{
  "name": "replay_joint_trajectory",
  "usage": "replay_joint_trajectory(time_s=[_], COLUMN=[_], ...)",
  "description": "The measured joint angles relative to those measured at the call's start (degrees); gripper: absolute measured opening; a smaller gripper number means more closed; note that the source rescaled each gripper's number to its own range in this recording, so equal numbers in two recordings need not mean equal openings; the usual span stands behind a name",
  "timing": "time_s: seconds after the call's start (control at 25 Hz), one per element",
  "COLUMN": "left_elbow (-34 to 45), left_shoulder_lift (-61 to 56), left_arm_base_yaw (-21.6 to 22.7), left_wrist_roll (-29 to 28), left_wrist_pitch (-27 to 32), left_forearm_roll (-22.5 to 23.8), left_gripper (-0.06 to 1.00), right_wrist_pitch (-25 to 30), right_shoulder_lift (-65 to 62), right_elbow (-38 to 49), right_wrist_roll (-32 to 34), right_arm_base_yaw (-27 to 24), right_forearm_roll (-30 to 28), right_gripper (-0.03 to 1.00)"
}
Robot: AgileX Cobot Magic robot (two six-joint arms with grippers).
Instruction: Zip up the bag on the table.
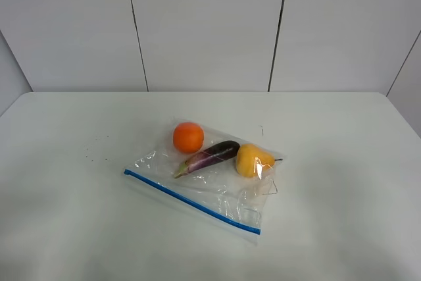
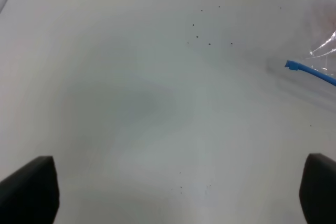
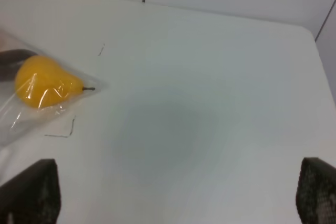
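Black fingertips (image 2: 29, 190) of the left gripper (image 2: 178, 192) stand wide apart, released, over bare table (image 2: 131, 108); the blue zipper strip (image 2: 310, 72) lies beyond the jaws, off to 1 side. Right gripper (image 3: 178, 195) is likewise released, the pear (image 3: 44, 82) ahead and aside. Centered on the table, the bag (image 1: 204, 176) holds 3 items: orange (image 1: 188, 137), eggplant (image 1: 210, 156), pear. No writing is readable.

Neither arm shows up in high view. Left wrist view: clear crinkly plastic zip bag (image 2: 323, 56) cut off at edge, only tip of blue zipper strip (image 2: 310, 72) in, black fingertips (image 2: 29, 190) clipped at corners. Right wrist view: yellow pear (image 3: 46, 82) soft, purple eggplant (image 3: 13, 59) mostly cropped.
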Motion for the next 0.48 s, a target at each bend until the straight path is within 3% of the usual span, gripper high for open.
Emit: replay_joint_trajectory(time_s=[0.48], left_elbow=[0.0], left_shoulder_lift=[0.0], left_arm_base_yaw=[0.0], left_wrist_roll=[0.0], left_wrist_pitch=[0.0], left_forearm_roll=[0.0], left_gripper=[0.99], right_wrist_pitch=[0.1], right_shoulder_lift=[0.0], right_elbow=[0.0], right_wrist_roll=[0.0], right_arm_base_yaw=[0.0], right_forearm_roll=[-0.1], right_gripper=[1.0])
